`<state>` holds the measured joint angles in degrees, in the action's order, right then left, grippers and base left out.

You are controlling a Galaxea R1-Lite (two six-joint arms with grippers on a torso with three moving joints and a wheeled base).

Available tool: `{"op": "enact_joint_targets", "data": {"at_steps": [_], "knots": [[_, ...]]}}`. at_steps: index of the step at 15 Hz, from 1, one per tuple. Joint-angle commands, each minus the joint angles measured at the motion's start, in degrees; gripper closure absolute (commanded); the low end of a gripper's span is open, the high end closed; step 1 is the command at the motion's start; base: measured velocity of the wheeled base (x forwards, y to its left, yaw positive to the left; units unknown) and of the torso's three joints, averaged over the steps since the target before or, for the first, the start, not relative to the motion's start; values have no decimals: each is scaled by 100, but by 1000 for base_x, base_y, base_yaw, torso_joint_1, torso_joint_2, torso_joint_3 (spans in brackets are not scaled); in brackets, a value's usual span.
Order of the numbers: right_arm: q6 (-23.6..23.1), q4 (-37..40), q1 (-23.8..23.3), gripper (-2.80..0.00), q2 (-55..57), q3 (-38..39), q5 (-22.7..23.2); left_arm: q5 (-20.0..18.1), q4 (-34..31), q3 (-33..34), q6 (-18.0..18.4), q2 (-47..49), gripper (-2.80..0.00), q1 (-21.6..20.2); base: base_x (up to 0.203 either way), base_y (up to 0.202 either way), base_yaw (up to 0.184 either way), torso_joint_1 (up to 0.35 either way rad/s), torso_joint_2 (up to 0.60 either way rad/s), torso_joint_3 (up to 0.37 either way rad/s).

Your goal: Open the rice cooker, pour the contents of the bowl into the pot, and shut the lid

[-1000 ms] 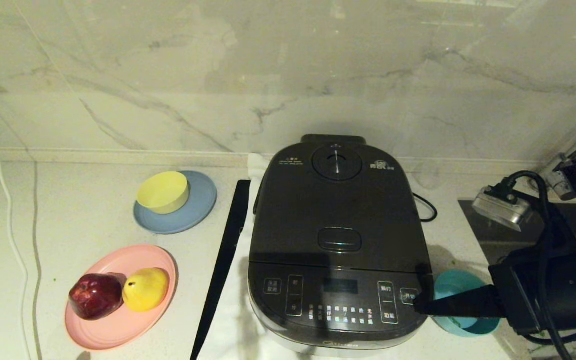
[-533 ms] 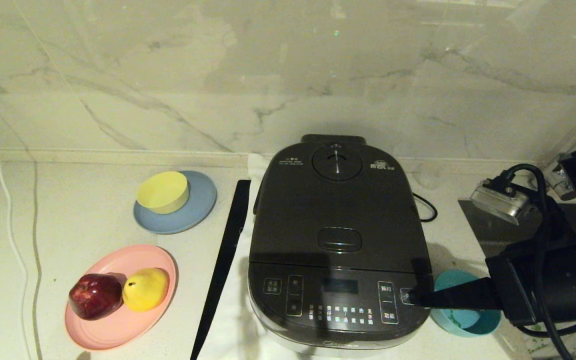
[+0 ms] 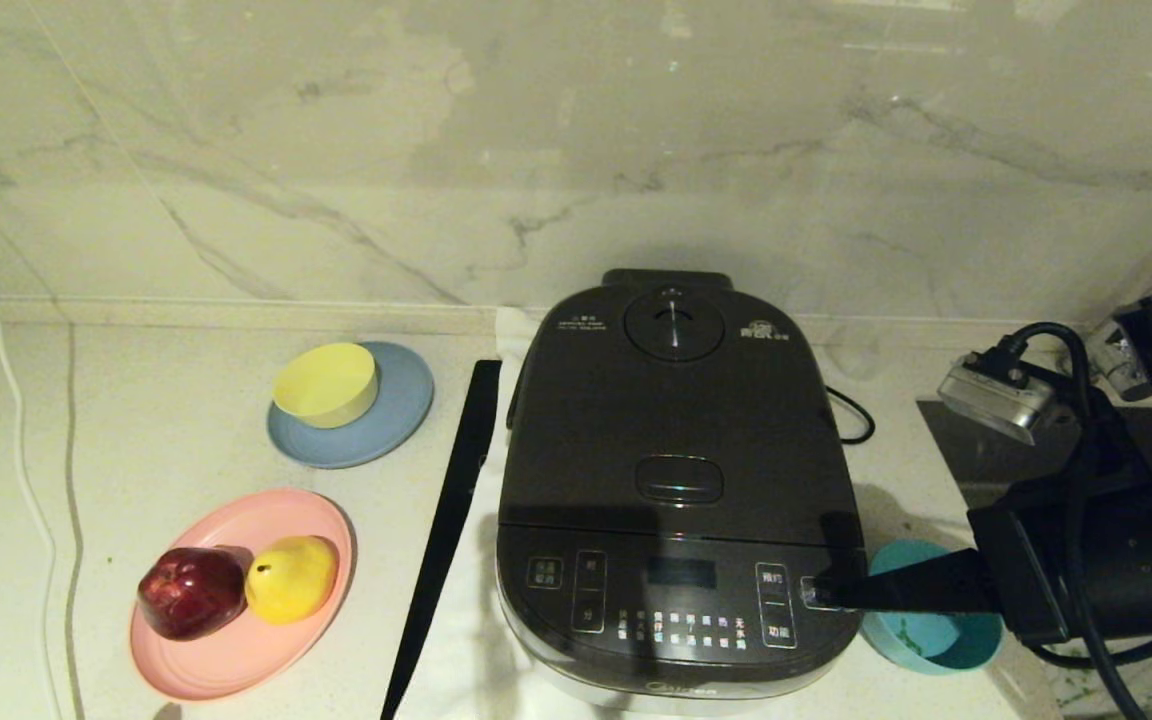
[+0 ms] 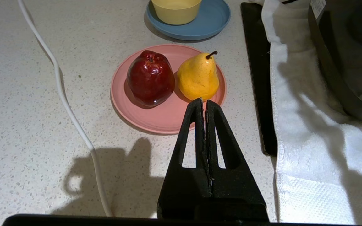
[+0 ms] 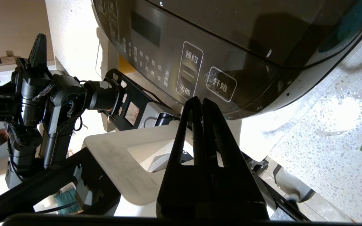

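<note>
Right pincer (image 3: 821, 592): fingers pressed together, nothing held, slanted downward with its tip pointed at the right-hand button of the front panel on the large dark grey rounded-square rice cooker (image 3: 676, 480); contact with that button cannot be confirmed. Cooker front faces the robot, long axis front to back, on a white towel (image 4: 306, 138) on the speckled tabletop (image 3: 156, 440). Dark grey hinged lid (image 3: 671, 430) is seen down and shut; pot hidden. Small teal-blue round bowl (image 3: 926, 635) sits just right of the cooker's front corner, partly covered by the right arm. Left pincer (image 4: 204, 103): fingers together, empty, above the tabletop left of the cooker.
</note>
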<state>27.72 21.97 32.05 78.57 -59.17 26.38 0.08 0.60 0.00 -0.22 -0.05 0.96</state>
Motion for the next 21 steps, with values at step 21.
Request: {"op": "enact_joint_targets", "data": {"at_steps": [21], "knots": [[40, -280, 3, 0, 466, 160, 16, 1, 2, 18, 3, -3, 0, 0, 0, 0, 0, 0, 0, 0]]}}
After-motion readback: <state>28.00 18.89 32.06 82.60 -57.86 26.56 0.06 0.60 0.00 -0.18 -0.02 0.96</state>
